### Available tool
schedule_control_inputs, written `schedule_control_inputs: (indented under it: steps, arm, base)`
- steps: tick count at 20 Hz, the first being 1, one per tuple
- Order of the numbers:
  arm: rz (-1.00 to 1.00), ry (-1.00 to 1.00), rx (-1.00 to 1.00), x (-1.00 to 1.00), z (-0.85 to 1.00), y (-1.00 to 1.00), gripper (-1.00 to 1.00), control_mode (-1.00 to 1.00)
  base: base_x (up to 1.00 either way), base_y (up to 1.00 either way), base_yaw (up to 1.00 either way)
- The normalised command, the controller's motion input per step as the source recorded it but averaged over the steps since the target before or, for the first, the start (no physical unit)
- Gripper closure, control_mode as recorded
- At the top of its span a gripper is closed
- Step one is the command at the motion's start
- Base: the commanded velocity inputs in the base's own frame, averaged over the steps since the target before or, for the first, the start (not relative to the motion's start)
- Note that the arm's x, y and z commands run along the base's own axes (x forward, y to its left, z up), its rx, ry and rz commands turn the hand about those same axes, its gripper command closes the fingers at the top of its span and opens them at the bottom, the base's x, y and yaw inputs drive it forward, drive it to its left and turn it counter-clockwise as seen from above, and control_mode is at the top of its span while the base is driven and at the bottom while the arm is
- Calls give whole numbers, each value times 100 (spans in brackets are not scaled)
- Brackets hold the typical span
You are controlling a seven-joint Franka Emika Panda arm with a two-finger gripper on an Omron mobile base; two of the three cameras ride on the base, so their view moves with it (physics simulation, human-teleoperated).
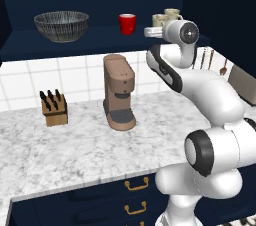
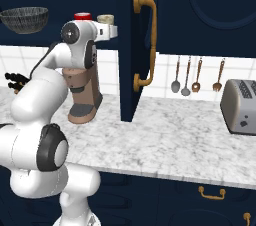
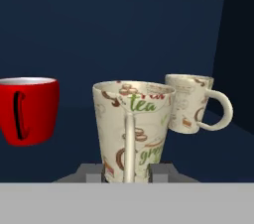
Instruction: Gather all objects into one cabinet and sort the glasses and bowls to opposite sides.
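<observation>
now tool (image 3: 128, 176) straddles beige cup (image 3: 133, 129).

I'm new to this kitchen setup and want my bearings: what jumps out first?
The white arm reaches up into the open navy cabinet, its gripper at a tea-printed cup. A red cup stands to one side of it and a cream mug to the other, with the grey bowl far left on the shelf.
</observation>
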Motion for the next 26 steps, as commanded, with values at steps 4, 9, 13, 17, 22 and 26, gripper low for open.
schedule_control_inputs:
  steps: [4, 9, 13, 17, 22, 26]
  arm:
    - [0, -14, 4, -38, 18, 0, -100, -100]
    - [1, -11, 7, -65, 35, 0, -100, -100]
    - [3, 0, 8, -100, 4, 0, -100, -100]
    - [0, 7, 2, -100, 21, 0, -100, -100]
    - [0, 14, 0, -100, 21, 0, -100, -100]
    - [0, 27, -7, -100, 23, 3, -100, -100]
  base:
    - [0, 0, 0]
    - [0, 0, 0]
    - [0, 0, 0]
    - [0, 0, 0]
    - [0, 0, 0]
    - [0, 0, 0]
